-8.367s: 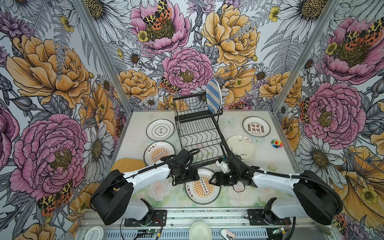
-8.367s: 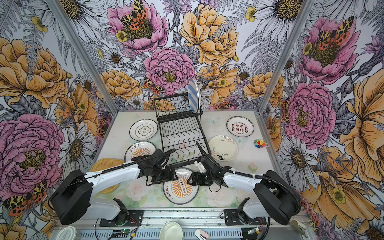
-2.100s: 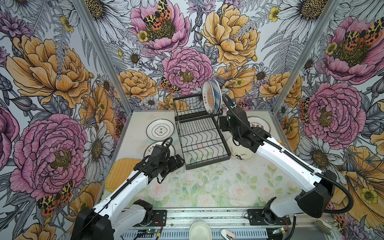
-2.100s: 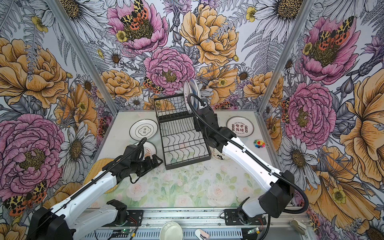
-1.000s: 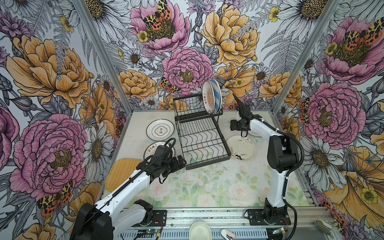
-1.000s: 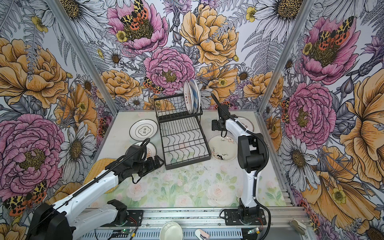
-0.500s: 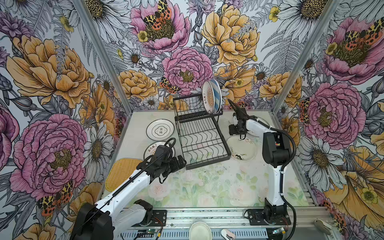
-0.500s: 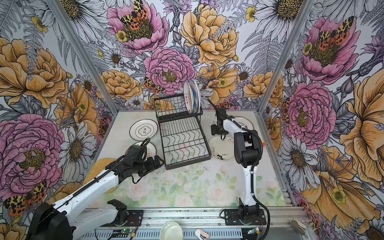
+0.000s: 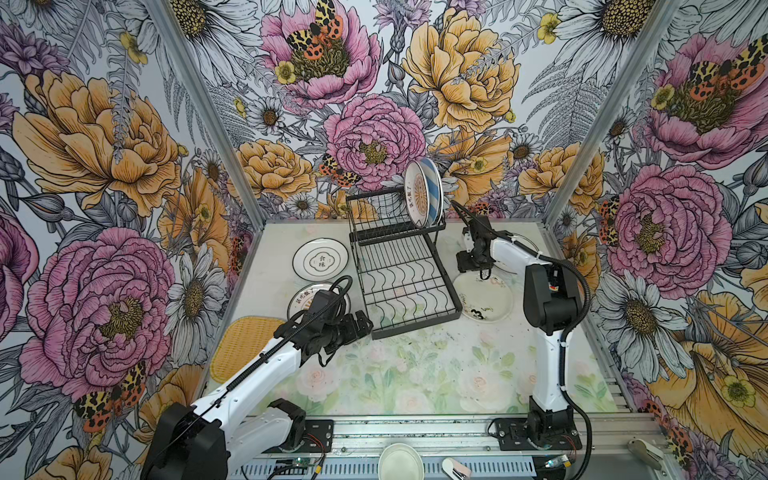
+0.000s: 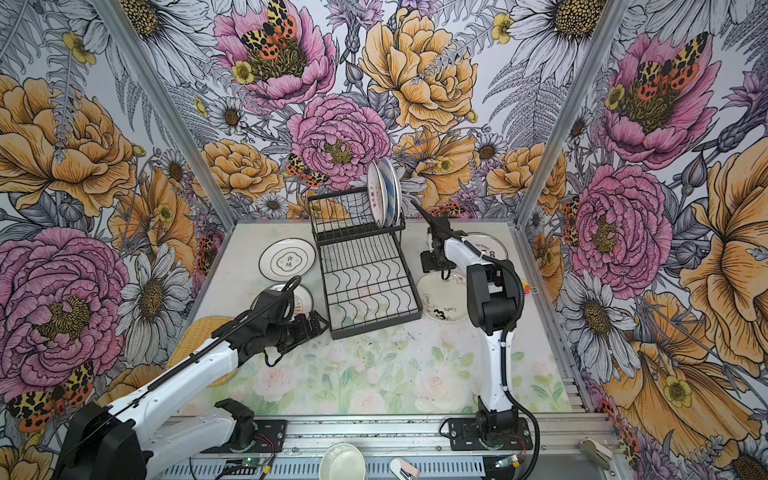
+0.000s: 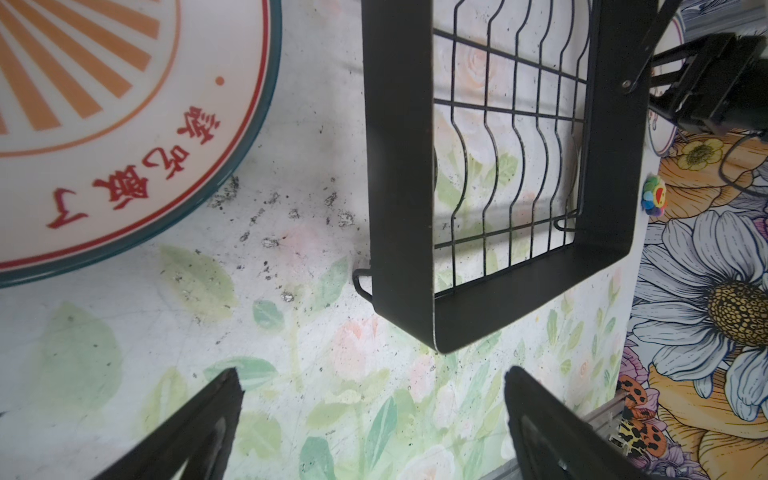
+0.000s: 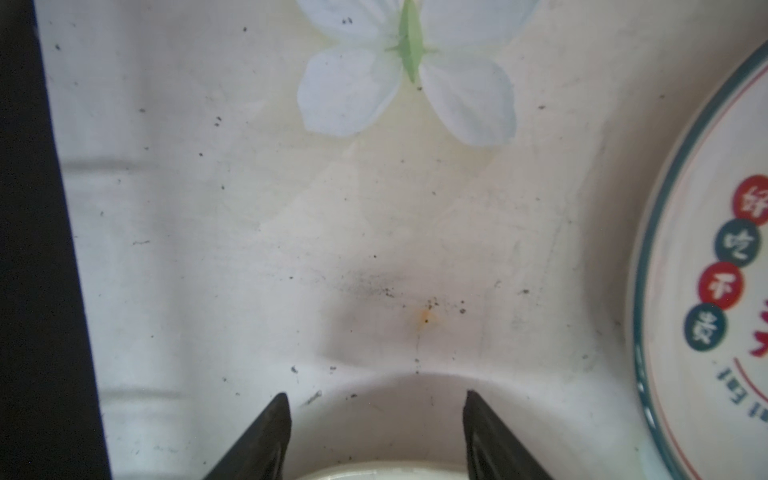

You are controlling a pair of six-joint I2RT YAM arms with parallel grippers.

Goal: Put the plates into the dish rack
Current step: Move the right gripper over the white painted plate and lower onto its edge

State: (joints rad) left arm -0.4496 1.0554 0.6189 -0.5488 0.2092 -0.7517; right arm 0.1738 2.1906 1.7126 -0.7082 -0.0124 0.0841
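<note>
The black wire dish rack (image 9: 415,328) stands near the back of the table (image 9: 415,374). Two plates stand on edge in its raised top part, close together. One is a round plate with orange sun rays (image 9: 415,199). Behind it is a round plate with blue and white stripes (image 9: 435,187).

Four more round plates lie flat on the table. Two are left of the rack: a white plate with black Chinese letters (image 9: 320,259) and a teal-rimmed plate with orange sun rays (image 11: 104,124), partly under the left arm (image 9: 266,361). Two are right of the rack: a white plate with small doodles (image 9: 486,299) and a teal-rimmed plate with red and dark dots (image 12: 706,270), partly behind the right arm (image 9: 511,255). One yellow woven square tray (image 9: 243,345) lies at the front left.

The two left fingers (image 11: 208,428) hover just beside the rack's front left corner. They are spread wide and hold nothing. The two right fingers (image 12: 270,440) hang over the far edge of the doodle plate. They are apart and hold nothing.
</note>
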